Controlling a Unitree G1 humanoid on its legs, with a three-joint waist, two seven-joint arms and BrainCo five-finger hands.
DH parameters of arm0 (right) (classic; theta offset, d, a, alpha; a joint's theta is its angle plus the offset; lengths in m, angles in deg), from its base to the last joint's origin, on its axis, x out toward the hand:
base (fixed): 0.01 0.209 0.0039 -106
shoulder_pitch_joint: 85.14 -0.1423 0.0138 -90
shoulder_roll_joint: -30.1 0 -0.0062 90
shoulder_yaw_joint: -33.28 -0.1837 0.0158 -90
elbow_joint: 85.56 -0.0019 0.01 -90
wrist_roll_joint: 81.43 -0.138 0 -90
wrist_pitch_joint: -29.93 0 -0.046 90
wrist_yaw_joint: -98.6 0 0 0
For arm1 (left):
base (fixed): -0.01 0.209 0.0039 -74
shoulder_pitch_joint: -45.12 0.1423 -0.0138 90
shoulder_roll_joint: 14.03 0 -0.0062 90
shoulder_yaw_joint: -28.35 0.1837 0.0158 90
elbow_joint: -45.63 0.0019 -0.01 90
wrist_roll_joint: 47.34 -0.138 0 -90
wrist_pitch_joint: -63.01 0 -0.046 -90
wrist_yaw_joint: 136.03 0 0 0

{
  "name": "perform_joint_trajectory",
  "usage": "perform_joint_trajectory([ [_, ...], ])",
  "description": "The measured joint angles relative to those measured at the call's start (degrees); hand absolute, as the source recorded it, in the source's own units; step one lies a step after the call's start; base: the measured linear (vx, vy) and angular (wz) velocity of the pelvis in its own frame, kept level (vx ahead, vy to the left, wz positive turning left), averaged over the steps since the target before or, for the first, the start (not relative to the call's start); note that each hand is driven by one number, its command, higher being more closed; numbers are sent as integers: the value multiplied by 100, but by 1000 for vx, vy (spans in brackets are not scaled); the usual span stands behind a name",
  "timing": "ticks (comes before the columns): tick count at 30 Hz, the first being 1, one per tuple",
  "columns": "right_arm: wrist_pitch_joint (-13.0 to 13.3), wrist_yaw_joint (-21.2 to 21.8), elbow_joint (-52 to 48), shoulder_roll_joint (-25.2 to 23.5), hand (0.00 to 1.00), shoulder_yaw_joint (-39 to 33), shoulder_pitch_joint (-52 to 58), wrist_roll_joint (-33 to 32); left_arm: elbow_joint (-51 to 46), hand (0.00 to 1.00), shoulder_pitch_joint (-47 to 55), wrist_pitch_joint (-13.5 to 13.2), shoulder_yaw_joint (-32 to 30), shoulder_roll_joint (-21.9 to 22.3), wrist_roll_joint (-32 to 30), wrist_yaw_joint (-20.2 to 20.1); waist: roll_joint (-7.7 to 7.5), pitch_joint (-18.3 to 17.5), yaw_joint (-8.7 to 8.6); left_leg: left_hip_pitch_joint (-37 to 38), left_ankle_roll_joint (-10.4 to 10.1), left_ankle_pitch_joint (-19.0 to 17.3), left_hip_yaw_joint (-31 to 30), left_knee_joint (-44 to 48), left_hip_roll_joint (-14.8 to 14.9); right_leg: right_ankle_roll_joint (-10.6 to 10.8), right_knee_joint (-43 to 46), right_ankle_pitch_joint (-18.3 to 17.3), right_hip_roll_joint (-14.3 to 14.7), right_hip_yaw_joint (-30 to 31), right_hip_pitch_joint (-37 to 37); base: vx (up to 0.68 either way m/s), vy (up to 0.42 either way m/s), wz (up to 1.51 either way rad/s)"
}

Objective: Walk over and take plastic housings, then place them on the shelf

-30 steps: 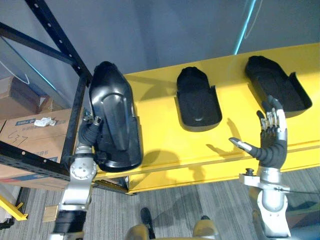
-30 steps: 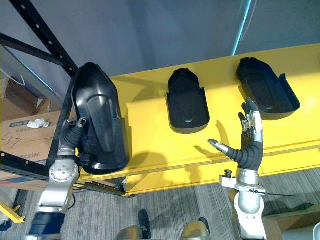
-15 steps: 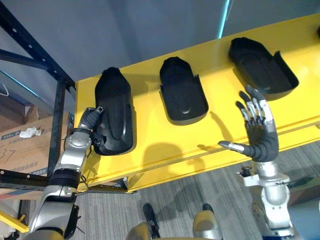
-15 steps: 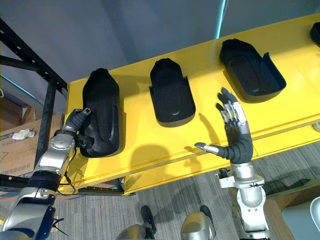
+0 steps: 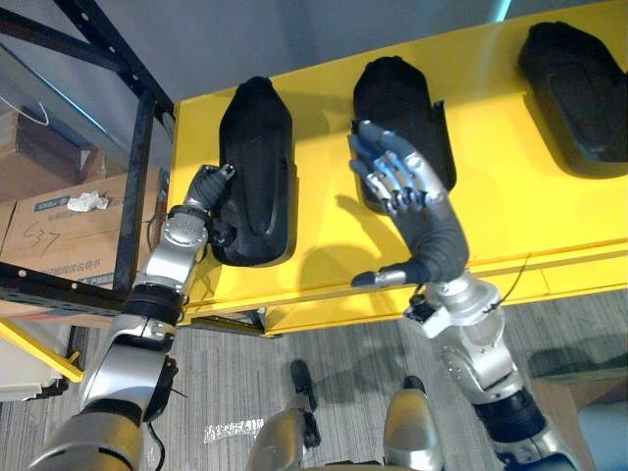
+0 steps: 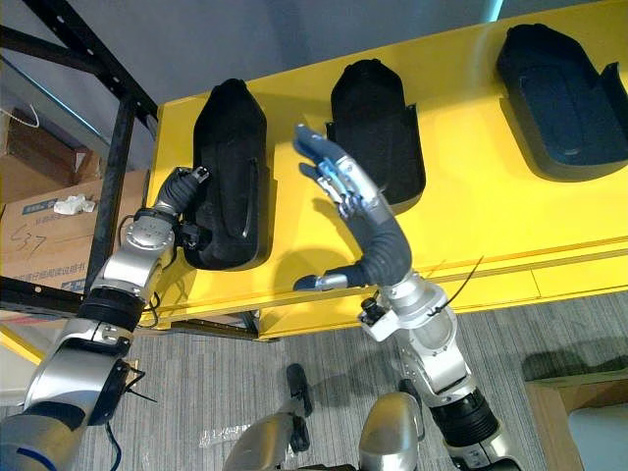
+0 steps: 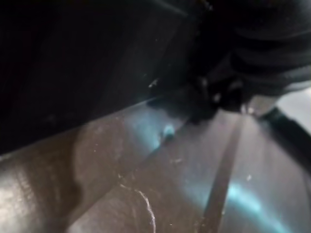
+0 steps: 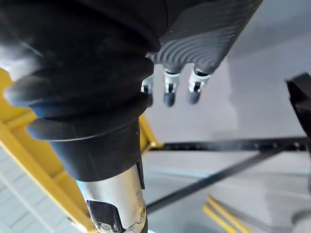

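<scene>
1. Plainly, the left hand (image 5: 204, 191) rests against the near left edge of the leftmost plastic housing (image 5: 257, 167). I cannot tell whether it grips the housing or merely touches it.
2. The right hand (image 5: 404, 186) hangs in the air with fingers spread and thumb out, holding nothing, in front of the middle housing (image 5: 392, 93).
3. All three housings, including the right housing (image 5: 579, 83), lie flat on the yellow shelf (image 5: 324, 235), well apart from one another.
4. A grey wall (image 5: 245, 39) stands behind the shelf and grey carpet (image 5: 226, 392) lies below.
5. A black rack upright (image 5: 135, 196) borders the shelf's left end, with a cardboard box (image 5: 59, 235) beyond it.
6. Bare yellow strips separate the housings and run along the shelf's front edge.
</scene>
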Motion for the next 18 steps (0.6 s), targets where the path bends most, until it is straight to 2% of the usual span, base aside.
perform_joint_trajectory([
  [3, -38, -105, -12, -33, 0, 54, 0, 50, 1, 100, -112, 158, -15, 0, 0, 178, -33, 57, 21, -19, -13, 14, 4, -11, -2, -13, 119, -46, 4, 6, -82, -26, -25, 1],
  [4, -53, -135, -16, -90, 0, 56, -4, 49, 1, 0, -182, 174, -48, 0, -1, 271, -32, 140, 19, -18, -7, 45, 6, -11, 3, -11, 144, -47, 10, 5, -91, -32, -28, 0],
  [10, -90, -211, -53, -232, 0, 243, 0, 59, -1, 0, -399, 311, -119, 4, -7, 744, -27, 213, -18, -189, 32, 105, 40, -15, -16, 11, 222, -32, 0, 67, -315, -6, -4, 0],
  [18, -87, -165, -126, -412, 0, 309, 116, 34, 162, 0, -425, 397, -299, 192, 3, 1032, -29, 213, -17, -84, 27, 99, 74, -20, 13, 20, 211, -26, 1, 100, -230, -4, -8, -1],
])
